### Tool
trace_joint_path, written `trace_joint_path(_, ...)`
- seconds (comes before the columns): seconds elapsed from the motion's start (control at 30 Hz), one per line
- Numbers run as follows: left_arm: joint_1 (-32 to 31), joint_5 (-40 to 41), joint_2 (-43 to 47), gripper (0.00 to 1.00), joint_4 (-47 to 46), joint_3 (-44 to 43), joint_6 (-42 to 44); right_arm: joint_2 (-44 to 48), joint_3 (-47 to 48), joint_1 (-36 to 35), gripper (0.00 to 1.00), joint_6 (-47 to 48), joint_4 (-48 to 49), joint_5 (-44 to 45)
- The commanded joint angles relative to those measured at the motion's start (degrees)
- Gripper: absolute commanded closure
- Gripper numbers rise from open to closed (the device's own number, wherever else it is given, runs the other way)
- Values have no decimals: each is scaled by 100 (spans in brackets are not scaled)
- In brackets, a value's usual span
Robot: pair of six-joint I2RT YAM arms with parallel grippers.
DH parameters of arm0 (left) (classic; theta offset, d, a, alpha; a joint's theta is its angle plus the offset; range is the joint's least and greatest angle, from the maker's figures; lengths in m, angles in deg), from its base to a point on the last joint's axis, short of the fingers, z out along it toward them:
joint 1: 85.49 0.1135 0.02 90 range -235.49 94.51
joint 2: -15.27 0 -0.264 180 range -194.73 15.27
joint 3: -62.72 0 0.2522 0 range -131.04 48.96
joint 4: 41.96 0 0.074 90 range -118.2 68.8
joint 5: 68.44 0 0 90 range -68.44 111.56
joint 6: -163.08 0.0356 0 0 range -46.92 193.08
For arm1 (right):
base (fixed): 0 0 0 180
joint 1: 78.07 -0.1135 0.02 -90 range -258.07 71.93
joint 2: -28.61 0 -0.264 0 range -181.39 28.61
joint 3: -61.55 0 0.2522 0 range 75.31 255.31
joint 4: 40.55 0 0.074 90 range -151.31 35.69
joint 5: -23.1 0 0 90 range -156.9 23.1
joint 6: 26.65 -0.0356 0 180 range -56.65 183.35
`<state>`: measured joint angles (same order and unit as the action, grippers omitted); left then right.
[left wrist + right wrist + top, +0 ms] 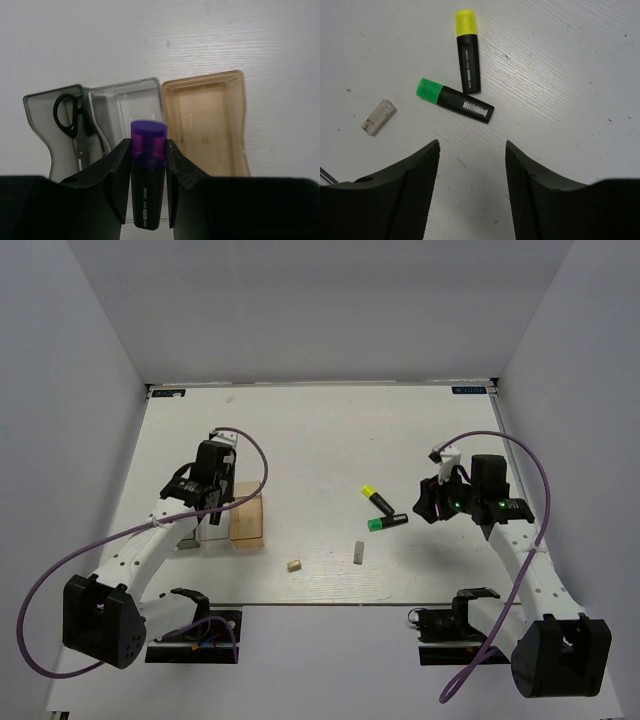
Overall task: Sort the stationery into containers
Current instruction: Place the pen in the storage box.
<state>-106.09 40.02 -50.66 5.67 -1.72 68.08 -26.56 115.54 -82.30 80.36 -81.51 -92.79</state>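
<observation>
The white bench [330, 430] carries everything. The left arm [150, 540] reaches forward along the left edge, its claw [148, 150] pointed down over a row of three boxes and clamped on one purple-capped marker [147, 170], which stands cap outward between the fingers, lined up with the middle box. The right arm [520, 550] stretches up the right edge and bends inward, and its claw [472, 150] hangs with fingers spread apart and gripping nothing, just short of two loose markers. The three open boxes stand side by side near the left edge, towards the near-left corner: a smoky dark box [42, 107], a clear box [125, 95] and a tan box [210, 115]. One pair of black-handled scissors [67, 117] lies in the smoky dark box. Three markers in all: the clamped purple one, plus a yellow-capped marker [468, 52] and a green-capped marker [455, 100] lying close together on the bench right of the middle. One grey bar [379, 117] lies nearer the near edge, and one tiny tan block [294, 565] lies left of it, well apart.
</observation>
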Motion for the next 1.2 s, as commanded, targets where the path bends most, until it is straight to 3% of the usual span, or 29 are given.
trace_joint_path(0.0,267,246,221,100,-213,110,-142,-133,64,-25,40,91,-66,-285)
trace_joint_path(0.13,583,211,98,100,-328,216,-212,-362,169,-78,44,109,-136,-373)
trace_joint_path(0.2,644,167,2,94,-415,294,-204,-607,300,-174,46,109,-136,-408)
trace_joint_path(0.23,628,184,-68,89,-416,304,-230,-695,354,-192,46,109,-110,-391)
trace_joint_path(0.27,636,193,-104,74,-477,321,-230,-992,415,-236,46,100,-145,-408)
trace_joint_path(0.3,645,202,-148,66,-495,382,-247,-1099,677,-341,46,118,-154,-460)
trace_joint_path(0.4,645,255,-244,54,-574,453,-291,-1870,1099,-508,44,135,-145,-374)
trace_joint_path(0.57,689,228,-280,53,-609,410,-327,-2734,1741,-798,42,135,-242,-268)
trace_joint_path(0.83,742,220,10,42,-513,383,-485,-4104,2445,-1431,42,188,-171,356)
trace_joint_path(1.17,487,-123,1442,39,111,646,-792,-4932,2666,-2187,42,214,66,1594)
